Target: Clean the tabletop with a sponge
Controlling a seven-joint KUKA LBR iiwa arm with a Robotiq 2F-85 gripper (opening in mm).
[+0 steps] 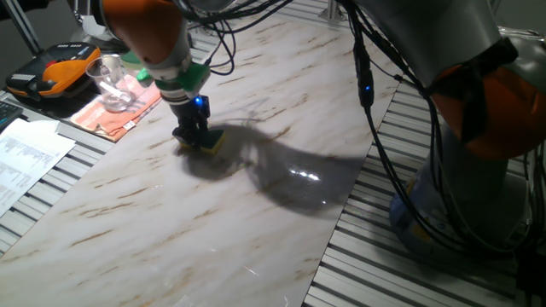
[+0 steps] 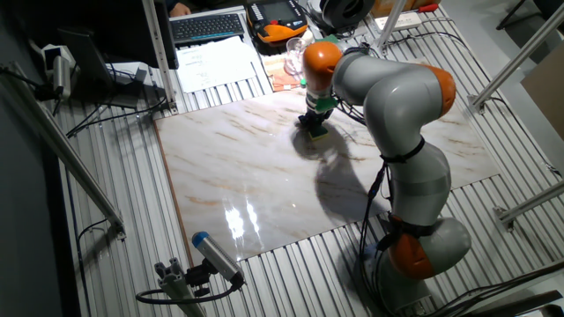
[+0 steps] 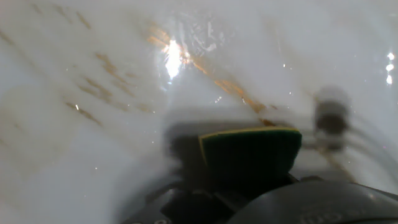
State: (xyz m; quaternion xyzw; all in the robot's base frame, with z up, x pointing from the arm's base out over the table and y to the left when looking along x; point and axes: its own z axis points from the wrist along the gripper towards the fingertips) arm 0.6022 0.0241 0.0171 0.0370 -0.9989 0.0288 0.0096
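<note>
The sponge [image 1: 210, 141] is held flat on the tabletop [image 1: 256, 213], toward the end of the slab nearest the clutter beyond its edge, with its dark green face uppermost and the yellow foam showing along the rim. The tool [image 1: 191, 135] stands upright over it with its fingers clamped on the sponge, holding it against the marble surface; the hand view confirms the green block [image 3: 250, 151] held directly ahead of the fingers on the glossy slab, though that view is blurred and the finger contact itself is not sharp. Judgement: the wiping step is in hand, with the sponge grasped and held on the surface rather than being fetched or put away. Most of the slab extends away from the sponge's present position, so the greater part of the cleaning is judged outstanding; no dirt or stain can be made out on the surface. The next move calls for steady downward pressure while the sponge is drawn across the slab in strokes, keeping it flat so that it does not twist out of the grip, and staying inside the slab's edges. Beyond the near end stand a clear glass [image 1: 109, 78] on an orange cloth [image 1: 115, 115], with papers [image 1: 26, 158] beside them; strokes in that direction should stop short of the edge. The arm's cables [image 1: 375, 128] hang over the slab and warrant watching.
</note>
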